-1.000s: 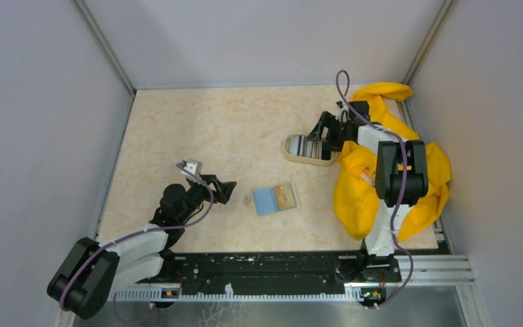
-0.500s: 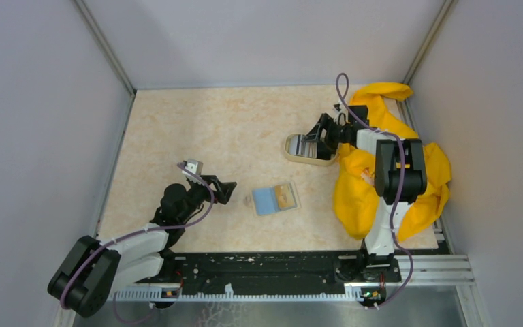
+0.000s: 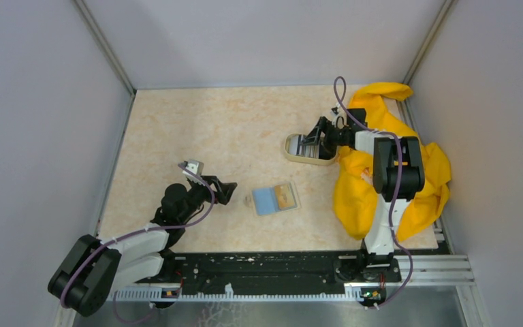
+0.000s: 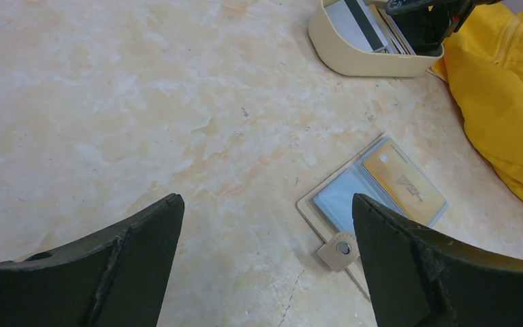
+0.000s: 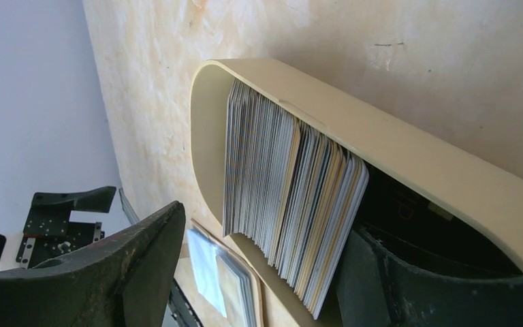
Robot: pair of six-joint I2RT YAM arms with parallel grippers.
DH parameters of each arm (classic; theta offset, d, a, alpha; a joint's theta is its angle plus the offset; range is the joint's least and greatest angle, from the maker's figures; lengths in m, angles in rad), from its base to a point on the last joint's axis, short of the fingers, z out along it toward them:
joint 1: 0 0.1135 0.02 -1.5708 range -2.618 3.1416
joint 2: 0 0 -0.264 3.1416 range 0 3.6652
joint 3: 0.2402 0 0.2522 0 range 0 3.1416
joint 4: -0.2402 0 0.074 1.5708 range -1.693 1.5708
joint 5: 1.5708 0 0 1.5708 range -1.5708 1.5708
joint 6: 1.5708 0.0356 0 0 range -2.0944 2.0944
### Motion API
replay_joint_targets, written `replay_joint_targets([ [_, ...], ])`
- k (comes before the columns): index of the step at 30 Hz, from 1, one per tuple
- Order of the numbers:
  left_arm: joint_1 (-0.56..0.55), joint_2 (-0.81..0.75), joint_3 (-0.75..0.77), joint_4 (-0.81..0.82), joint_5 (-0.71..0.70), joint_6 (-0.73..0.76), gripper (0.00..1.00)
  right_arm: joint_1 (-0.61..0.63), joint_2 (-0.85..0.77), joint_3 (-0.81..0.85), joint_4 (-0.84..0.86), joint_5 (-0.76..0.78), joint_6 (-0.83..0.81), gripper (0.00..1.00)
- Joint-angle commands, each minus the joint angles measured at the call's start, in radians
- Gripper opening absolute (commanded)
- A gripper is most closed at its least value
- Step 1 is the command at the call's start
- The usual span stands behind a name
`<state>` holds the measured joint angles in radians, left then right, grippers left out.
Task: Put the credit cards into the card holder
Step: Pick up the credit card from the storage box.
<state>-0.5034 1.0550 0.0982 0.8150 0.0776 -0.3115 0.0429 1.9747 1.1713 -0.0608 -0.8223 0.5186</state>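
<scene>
The counter [image 3: 211, 136] carries a crumpled yellow cloth [image 3: 354, 197] at its right side, under the right arm. The left claw [image 3: 223, 189] hovers low at the near left with its jaws spread wide and nothing between them, aimed toward the card holder. The right claw [image 3: 319, 142] reaches into the oval beige dish [image 3: 293, 151], just beside the cloth. Its jaws are apart and grip nothing. One finger is inside the dish behind the stack and the other is above the cards.

The card holder [image 3: 274, 199] lies open and flat mid-counter, well apart from the dish, with its light blue lining up and an orange card on one half. The credit cards [image 5: 286, 197] stand on edge in the dish, packed tight.

The step in hand appears to be picking up a card. The upper finger should come down among the cards so the jaws close on only the end card or two. The lift should be straight up so the neighbouring cards are not dragged out.
</scene>
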Motion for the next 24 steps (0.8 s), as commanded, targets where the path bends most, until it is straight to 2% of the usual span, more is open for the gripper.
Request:
replay_joint_targets([
  [1, -0.005, 0.006, 0.02, 0.024, -0.009, 0.017, 0.99, 0.002, -0.053, 0.008, 0.01, -0.037, -0.035, 0.73],
  [24, -0.009, 0.009, 0.025, 0.021, -0.012, 0.018, 0.99, -0.086, -0.106, 0.0, -0.036, -0.074, -0.055, 0.68],
])
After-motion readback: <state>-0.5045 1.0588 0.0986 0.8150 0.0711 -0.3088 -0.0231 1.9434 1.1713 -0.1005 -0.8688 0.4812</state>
